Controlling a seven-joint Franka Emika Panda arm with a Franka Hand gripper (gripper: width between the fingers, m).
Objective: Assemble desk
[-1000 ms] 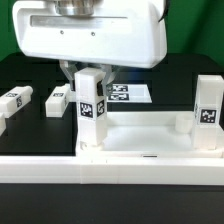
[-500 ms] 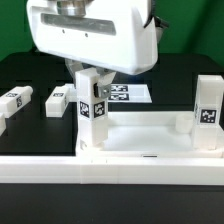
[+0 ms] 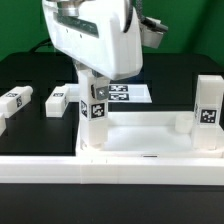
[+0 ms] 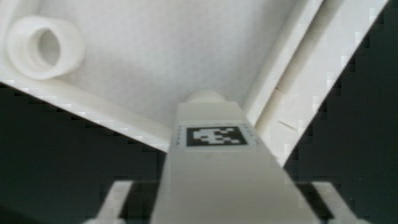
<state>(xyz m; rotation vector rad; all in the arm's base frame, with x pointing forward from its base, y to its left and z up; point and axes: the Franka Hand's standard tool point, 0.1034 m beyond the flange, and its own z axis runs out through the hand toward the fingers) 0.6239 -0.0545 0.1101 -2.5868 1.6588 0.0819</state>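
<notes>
Fingers (image 4: 116, 203) clamped on one leg (image 3: 97, 108), holding it upright, tag facing the exterior camera. Its foot sits at the desk top's (image 3: 140, 150) corner on the exterior view's left. Second leg (image 3: 208, 112) stands at the corner on that view's right. Third leg (image 3: 57, 99) and fourth leg (image 3: 15, 100) lie on the black tabletop (image 3: 30, 135), apart from the desk top. Marker board (image 3: 128, 93) lies behind.

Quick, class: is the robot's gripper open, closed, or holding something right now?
Gripper: closed on the upright white leg standing at a corner of the desk top.
</notes>
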